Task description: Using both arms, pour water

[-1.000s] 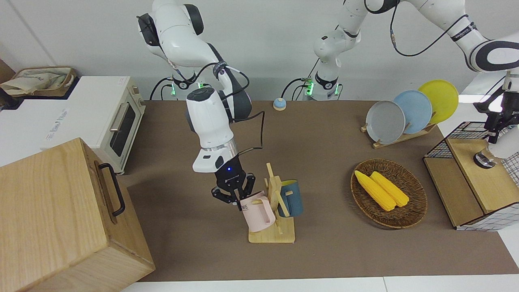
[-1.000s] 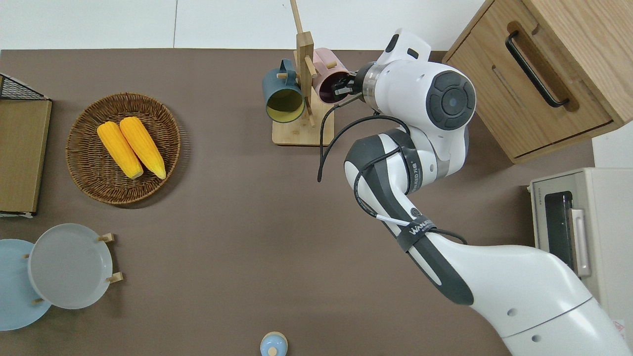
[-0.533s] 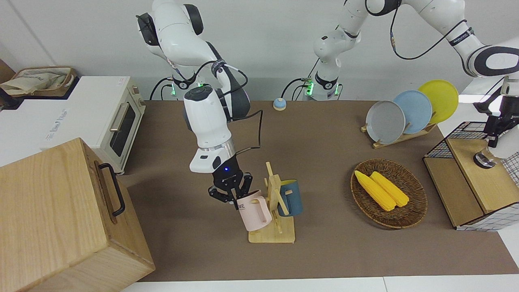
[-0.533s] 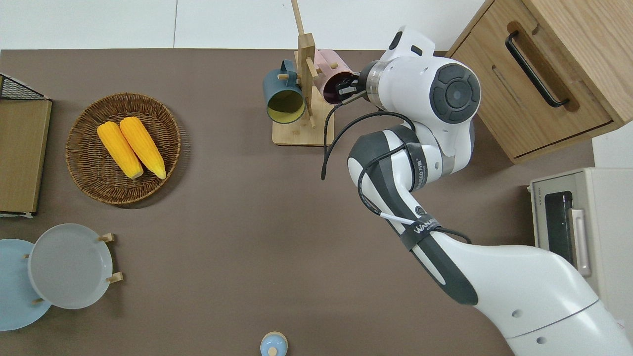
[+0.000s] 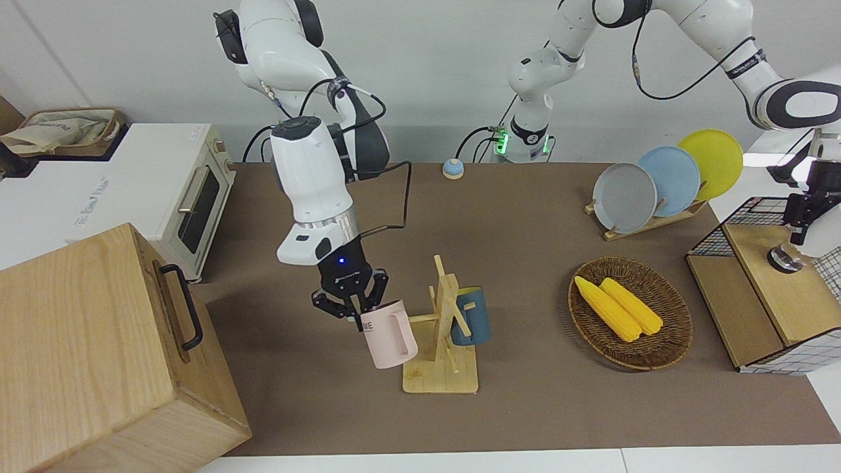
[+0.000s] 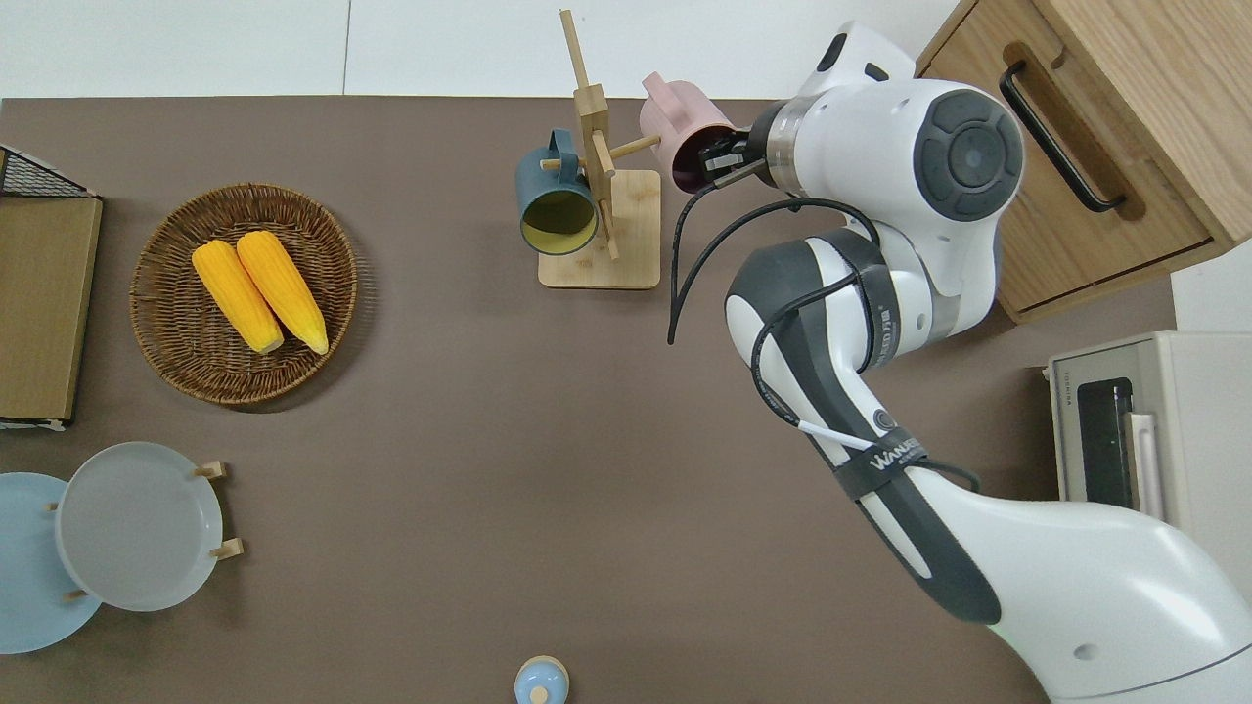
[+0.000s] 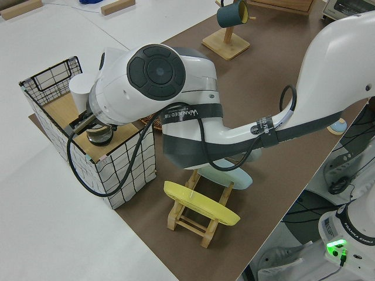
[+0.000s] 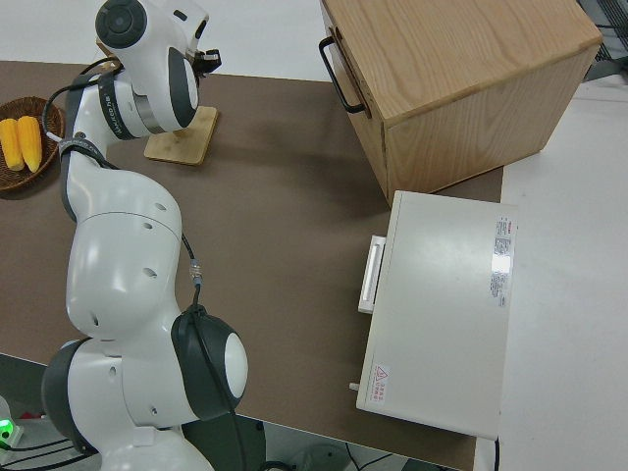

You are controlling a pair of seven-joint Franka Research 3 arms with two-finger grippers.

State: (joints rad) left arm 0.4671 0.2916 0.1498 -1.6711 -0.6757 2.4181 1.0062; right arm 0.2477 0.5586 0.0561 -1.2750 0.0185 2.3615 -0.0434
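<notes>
The brown bench (image 5: 525,217) carries a wooden mug rack (image 5: 445,341) with a blue mug (image 5: 472,316) hanging on it. The right gripper (image 5: 351,305) pinches the rim of a pink mug (image 5: 389,333), tilted in the air just beside the rack. The left gripper (image 5: 803,211) hovers over a wire basket (image 5: 755,217); I cannot tell its grip.

A white jointed arm (image 8: 128,245) is seen stretched along the brown tabletop (image 8: 285,226) toward a wooden stand base (image 8: 183,135). Two corn cobs (image 8: 22,143) are held in a basket, and a wooden box (image 8: 461,88) and a white oven (image 8: 442,314) are set nearby.
</notes>
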